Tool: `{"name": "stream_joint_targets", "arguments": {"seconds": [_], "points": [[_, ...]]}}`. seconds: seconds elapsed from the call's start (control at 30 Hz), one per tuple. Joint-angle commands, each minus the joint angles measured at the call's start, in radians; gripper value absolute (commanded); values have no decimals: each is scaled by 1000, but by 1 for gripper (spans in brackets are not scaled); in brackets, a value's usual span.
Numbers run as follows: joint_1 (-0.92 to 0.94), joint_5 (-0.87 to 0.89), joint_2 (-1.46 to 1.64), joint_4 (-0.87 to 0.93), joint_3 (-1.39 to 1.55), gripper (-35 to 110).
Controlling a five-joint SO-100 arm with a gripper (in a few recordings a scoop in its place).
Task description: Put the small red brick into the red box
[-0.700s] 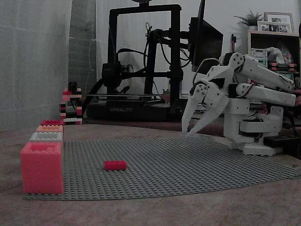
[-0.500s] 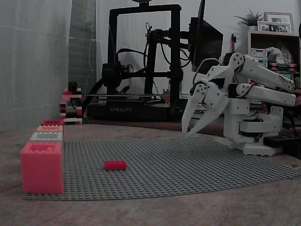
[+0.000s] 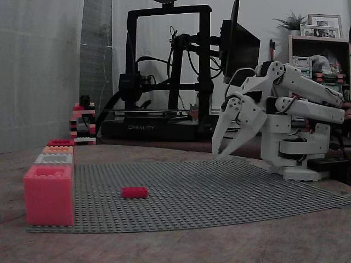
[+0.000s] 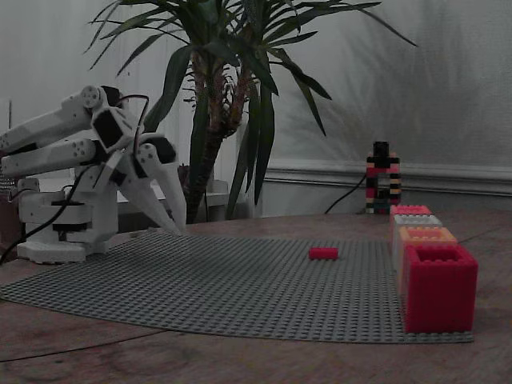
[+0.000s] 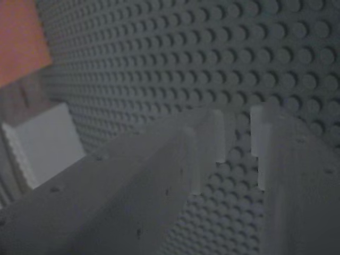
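The small red brick (image 3: 134, 192) (image 4: 323, 253) lies alone on the grey studded baseplate (image 3: 219, 192) (image 4: 200, 280). The red box (image 3: 60, 143) (image 4: 438, 288) is the deep crimson one at one end of a row of boxes along the plate's edge. My white gripper (image 3: 216, 155) (image 4: 168, 230) hangs just above the plate's other side, near the arm's base and far from the brick. It is open by a narrow gap and holds nothing. In the wrist view the gripper (image 5: 237, 139) points down at bare studs.
The row also holds a pinkish-red box (image 3: 48, 194) (image 4: 410, 210), a grey box (image 3: 54, 159) and an orange box (image 3: 57, 149) (image 4: 428, 234). A striped brick tower (image 3: 82, 123) (image 4: 382, 178) stands off the plate. A 3D printer (image 3: 164, 71) and a potted plant (image 4: 224, 96) stand behind.
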Motion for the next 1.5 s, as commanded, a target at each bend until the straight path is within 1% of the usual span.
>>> {"name": "stream_joint_targets", "arguments": {"seconds": [0.0,0.1,0.2,0.3,0.37,0.4,0.43,0.53,0.73,0.83,0.93,1.1,1.23,1.47], "points": [[-14,14,-92,-107,-63,0],[-25,-20,-279,-206,-175,0],[-84,-143,-494,-302,-342,0],[-146,-245,-675,-336,-497,0],[-176,-382,-802,-350,-595,0],[-189,-483,-865,-350,-650,0],[-202,-548,-933,-350,-709,0],[-236,-692,-1123,-330,-894,0],[-275,-939,-1379,-164,-1213,3],[-282,-1040,-1479,-141,-1305,6],[-298,-1098,-1551,-94,-1367,11],[-301,-1161,-1621,-80,-1394,14],[-307,-1230,-1664,-46,-1405,22],[-311,-1255,-1746,-64,-1443,22]]}}
